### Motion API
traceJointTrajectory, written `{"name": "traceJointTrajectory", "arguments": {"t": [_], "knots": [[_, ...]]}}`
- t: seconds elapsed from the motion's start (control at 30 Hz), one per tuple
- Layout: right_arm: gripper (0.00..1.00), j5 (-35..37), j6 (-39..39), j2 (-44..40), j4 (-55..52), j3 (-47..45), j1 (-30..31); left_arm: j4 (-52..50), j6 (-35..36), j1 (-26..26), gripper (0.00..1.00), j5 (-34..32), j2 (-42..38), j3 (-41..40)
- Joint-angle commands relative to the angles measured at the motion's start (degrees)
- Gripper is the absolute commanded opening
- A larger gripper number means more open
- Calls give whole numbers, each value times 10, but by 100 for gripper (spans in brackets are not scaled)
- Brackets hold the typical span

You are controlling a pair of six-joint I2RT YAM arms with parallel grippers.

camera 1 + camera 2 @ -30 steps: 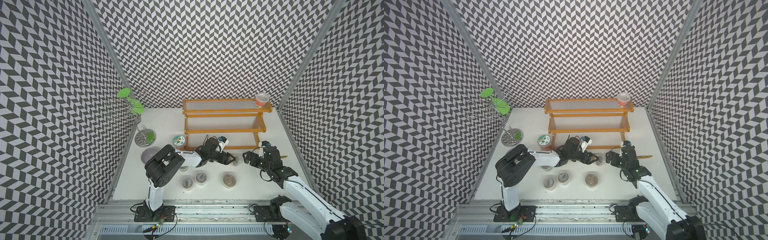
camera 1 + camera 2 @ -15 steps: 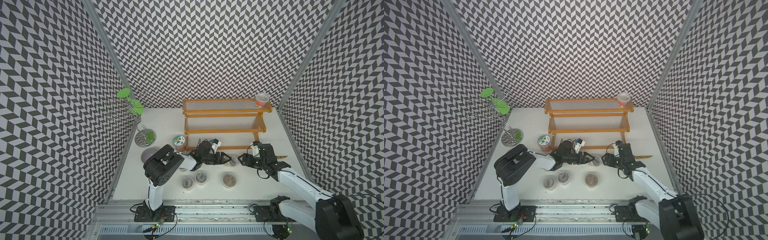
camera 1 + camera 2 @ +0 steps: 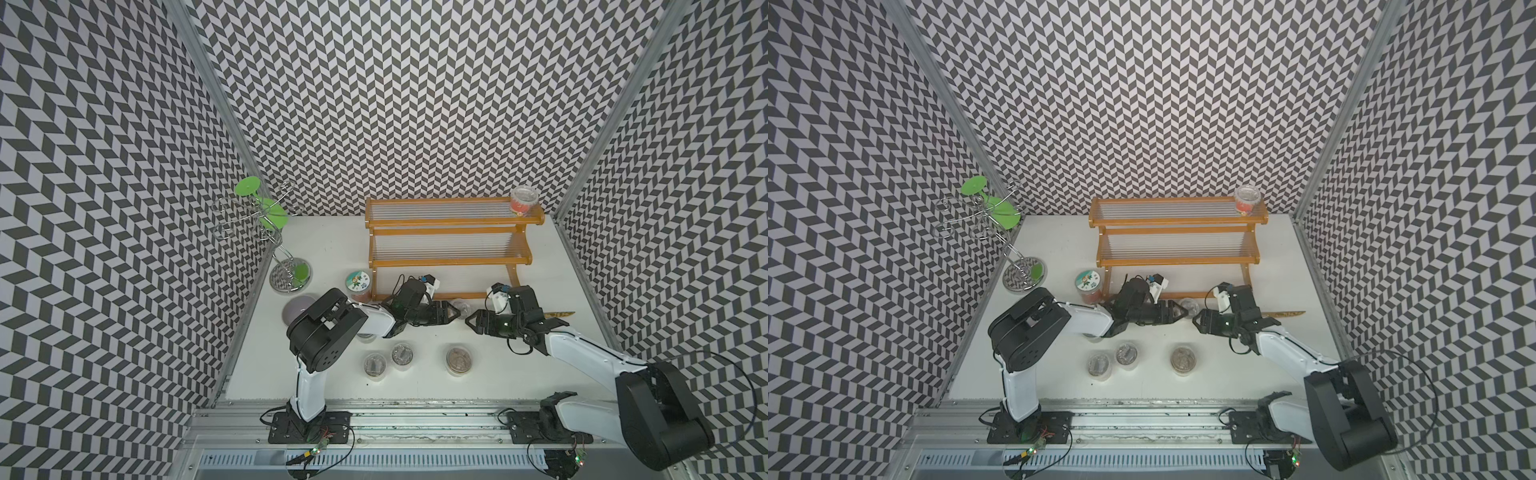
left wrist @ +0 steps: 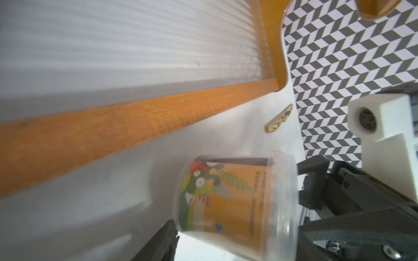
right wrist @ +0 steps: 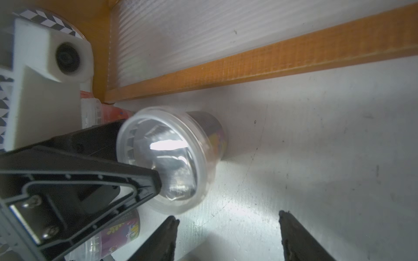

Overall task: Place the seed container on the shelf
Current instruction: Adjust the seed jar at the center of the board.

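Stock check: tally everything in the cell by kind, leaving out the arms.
Clear tubs: 7, one half hidden
Wooden shelf: 1
Wire stand: 1
Purple disc: 1
Gold flat piece: 1
Total: 11

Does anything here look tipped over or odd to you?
Yes: the seed container sits tipped on its side in the left hand, lid facing the right hand, just before the shelf's lowest tier, while the three jars nearer the front stand upright.
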Motion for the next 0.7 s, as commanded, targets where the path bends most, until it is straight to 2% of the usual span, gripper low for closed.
{"name": "traceJointTrajectory", "arguments": {"t": [0.0,0.1,0.3,0.5,0.67], "knots": [[70,-11,11,9,53,16,7,-28,9,3,71,-21,-9,-6],[70,-15,20,8,60,21,9,-27,4,6,69,-17,-10,-9],[70,35,12,-10,47,34,15,-25,5,14,70,-21,-47,-16],[69,20,6,13,69,52,21,-16,-8,24,72,-10,-67,-13],[69,11,14,37,80,67,30,8,-29,30,71,23,-52,-16]]}}
